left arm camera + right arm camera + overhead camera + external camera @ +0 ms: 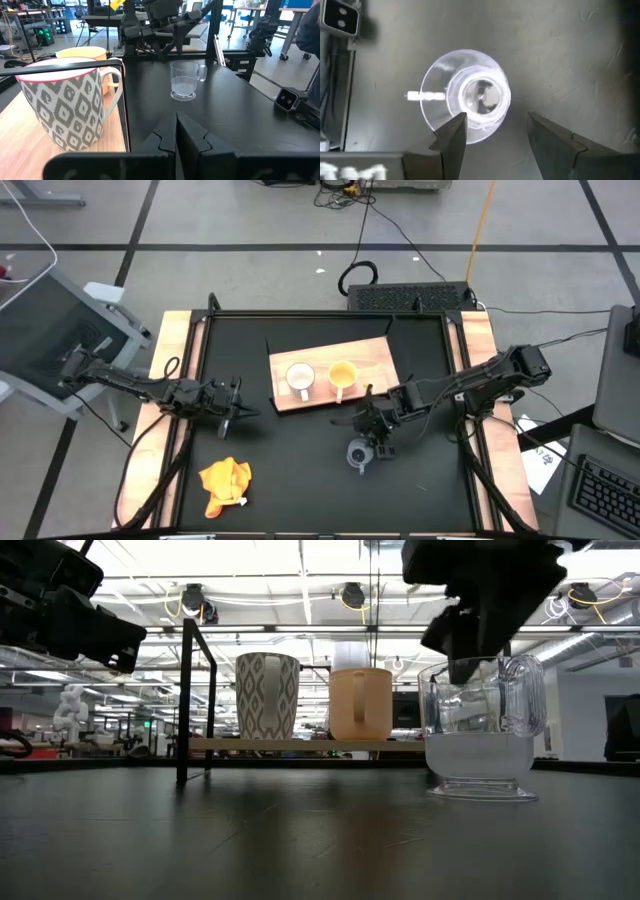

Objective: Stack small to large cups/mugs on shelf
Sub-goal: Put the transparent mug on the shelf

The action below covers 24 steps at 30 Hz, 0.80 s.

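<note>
The clear glass cup [358,453] is standing upright on the black surface [300,470], directly below the right gripper [378,435], off the wooden shelf [375,356]. In the right wrist view the cup [466,96] is showing from straight above, its handle pointing sideways, and the gripper's two dark fingers [451,134] are spreading wide just beside the rim, one overlapping the cup's edge in the picture; nothing is being pinched. In the low view the right gripper [480,635] is hanging over the glass cup [483,730], its tip reaching down to the rim; whether it is touching the glass I cannot tell.

The white patterned cup [299,377] and the yellow-orange cup [341,373] are sitting side by side on the shelf, beyond the right gripper and well apart from the glass cup. The left gripper [236,412] is hovering over the surface just off the shelf's edge, with its fingers [195,135] pressing together and holding nothing; the white cup [62,107] is standing close beside it. An orange-yellow cloth [225,483] is lying crumpled on the surface, nearer the left gripper.
</note>
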Each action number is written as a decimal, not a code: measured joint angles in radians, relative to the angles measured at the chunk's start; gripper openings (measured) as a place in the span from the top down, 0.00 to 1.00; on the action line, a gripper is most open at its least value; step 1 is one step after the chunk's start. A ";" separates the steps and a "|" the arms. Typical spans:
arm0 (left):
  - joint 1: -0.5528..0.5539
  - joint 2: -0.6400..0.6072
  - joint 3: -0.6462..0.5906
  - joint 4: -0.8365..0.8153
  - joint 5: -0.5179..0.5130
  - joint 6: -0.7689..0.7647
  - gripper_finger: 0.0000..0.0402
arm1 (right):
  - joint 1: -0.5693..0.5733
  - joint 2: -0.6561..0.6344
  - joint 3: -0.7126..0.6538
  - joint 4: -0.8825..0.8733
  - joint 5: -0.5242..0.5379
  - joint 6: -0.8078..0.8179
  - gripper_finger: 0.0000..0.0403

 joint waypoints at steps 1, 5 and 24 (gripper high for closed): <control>0.000 0.000 0.000 0.000 0.000 0.000 0.98 | 0.003 0.000 -0.010 0.009 0.000 0.006 0.51; 0.000 0.000 0.000 0.000 0.000 0.001 0.98 | 0.004 0.000 -0.041 0.059 0.000 0.017 0.51; 0.000 0.000 0.000 0.000 0.000 0.000 0.98 | 0.004 0.027 -0.043 0.159 0.002 -0.016 0.51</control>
